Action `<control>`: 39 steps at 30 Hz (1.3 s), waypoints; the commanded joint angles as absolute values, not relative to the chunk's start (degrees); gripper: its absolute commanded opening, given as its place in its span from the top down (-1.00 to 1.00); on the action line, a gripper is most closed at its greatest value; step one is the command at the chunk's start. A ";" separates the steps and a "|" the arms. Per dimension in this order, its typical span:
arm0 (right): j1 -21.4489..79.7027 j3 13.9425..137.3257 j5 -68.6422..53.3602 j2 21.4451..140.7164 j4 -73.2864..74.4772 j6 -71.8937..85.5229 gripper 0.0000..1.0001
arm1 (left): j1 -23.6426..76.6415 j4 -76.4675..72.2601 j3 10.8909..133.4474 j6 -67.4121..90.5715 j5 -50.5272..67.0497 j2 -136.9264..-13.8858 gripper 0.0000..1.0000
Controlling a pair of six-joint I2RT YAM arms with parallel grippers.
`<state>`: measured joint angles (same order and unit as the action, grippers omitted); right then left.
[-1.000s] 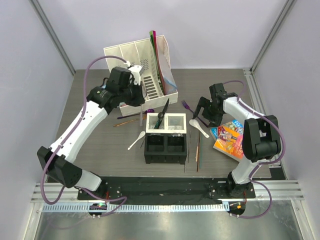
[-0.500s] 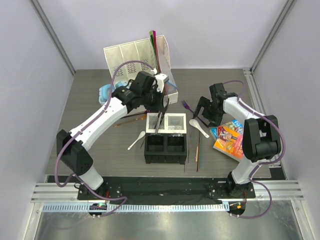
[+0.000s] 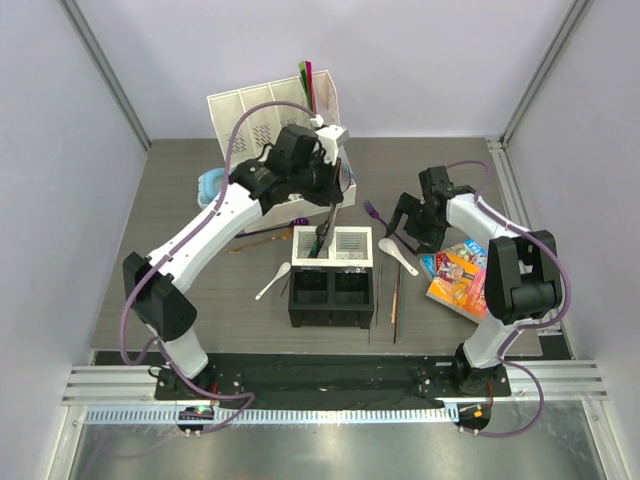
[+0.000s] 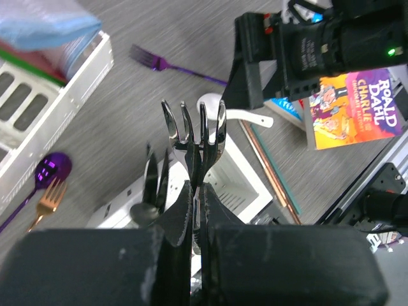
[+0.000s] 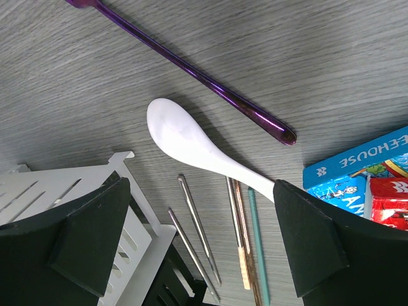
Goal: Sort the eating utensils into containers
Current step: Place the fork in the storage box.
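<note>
The four-cell caddy [image 3: 333, 275] stands mid-table, white cells at the back, black cells in front. My left gripper [image 3: 327, 205] is shut on a silver fork [image 4: 191, 131] and holds it upright over the back left white cell [image 4: 127, 197], where a black piece [image 4: 153, 182] stands. My right gripper [image 3: 405, 225] is open and empty just above a white soup spoon [image 5: 191, 146]. A purple fork [image 5: 191, 70] lies behind that spoon. Thin chopsticks [image 5: 201, 236] lie right of the caddy. A second white spoon [image 3: 270, 283] lies left of the caddy.
A tall white file organiser [image 3: 270, 120] stands at the back. Blue headphones [image 3: 208, 185] lie left of it. A colourful book [image 3: 460, 275] lies at the right. A purple spoon [image 4: 44, 175] and a copper fork [image 4: 48, 199] lie behind the caddy.
My left arm has swung right from the file organiser to above the caddy's back left cell, with the silver fork in its grip. The right arm has not moved.
</note>
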<state>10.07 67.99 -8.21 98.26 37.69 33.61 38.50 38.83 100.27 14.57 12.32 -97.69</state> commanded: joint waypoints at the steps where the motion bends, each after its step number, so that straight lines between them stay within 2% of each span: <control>1: 10.37 70.31 -7.65 97.47 36.47 34.10 -0.99 | 40.42 34.54 104.50 14.94 15.38 -100.80 1.00; 9: 10.37 70.40 -7.91 97.56 36.65 33.58 -0.99 | 41.92 32.35 103.62 14.50 16.35 -103.71 1.00; 31: 10.28 72.69 -7.82 99.32 38.15 32.61 -0.99 | 45.35 25.84 91.06 10.11 12.66 -102.13 1.00; 39: 10.28 71.81 -7.65 99.32 37.79 32.70 -0.99 | 46.84 26.01 88.68 8.88 9.76 -101.16 0.92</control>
<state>10.07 71.50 -7.99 99.70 37.98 33.08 45.80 28.05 88.99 10.26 11.07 -104.47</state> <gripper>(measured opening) 0.996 0.034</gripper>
